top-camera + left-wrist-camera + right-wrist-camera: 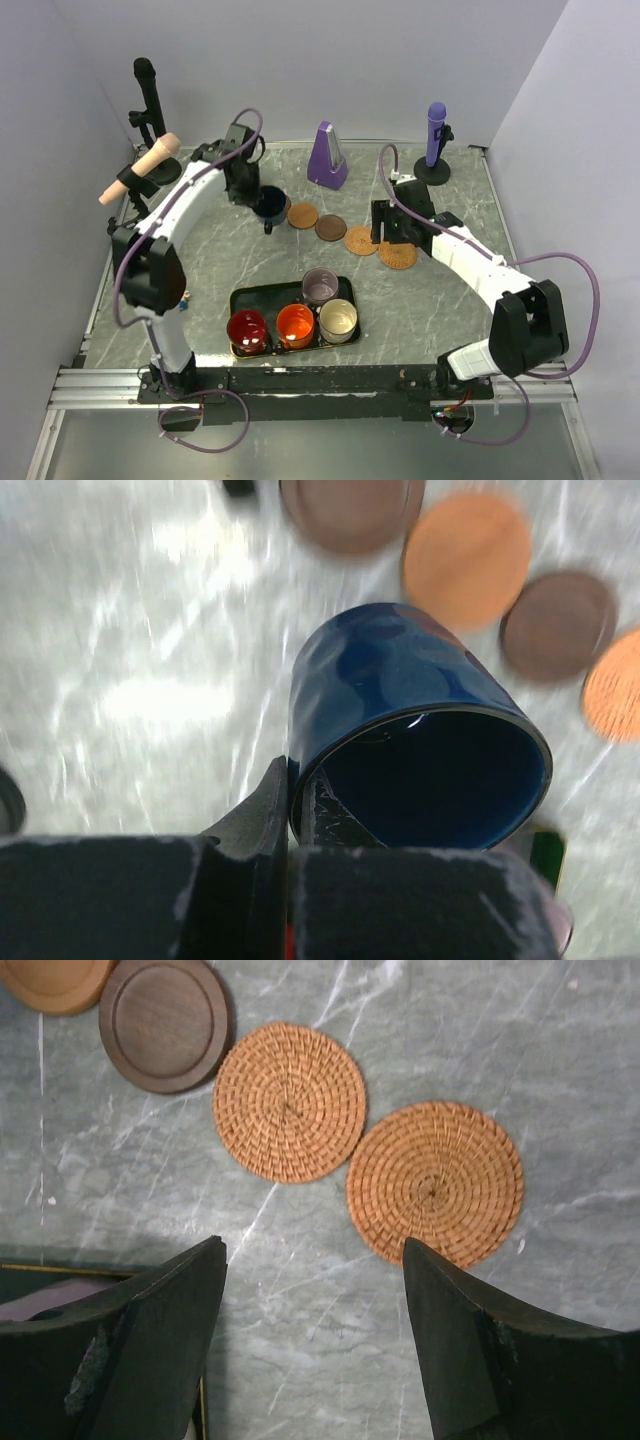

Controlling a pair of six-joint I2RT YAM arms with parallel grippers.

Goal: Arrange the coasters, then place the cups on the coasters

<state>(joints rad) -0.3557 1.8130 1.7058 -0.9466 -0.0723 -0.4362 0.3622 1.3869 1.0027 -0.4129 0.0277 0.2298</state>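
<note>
Two woven coasters (290, 1100) lie just beside each other below your right gripper (315, 1345), whose fingers are spread wide and hold nothing. A dark wooden coaster (163, 1022) and a pale wooden coaster (55, 980) sit up-left of them.

Your left wrist view shows the other grip. The left gripper (297, 798) is clamped on the rim of the navy cup (400, 690), one finger outside the wall and one inside, with a blurred brown coaster (350, 510) beyond.

Only the overhead view shows the black tray (236, 305) holding the lilac cup (320, 285), red cup (247, 327), orange cup (295, 325) and cream cup (338, 320). It also places the navy cup at the left end of the coaster row.
</note>
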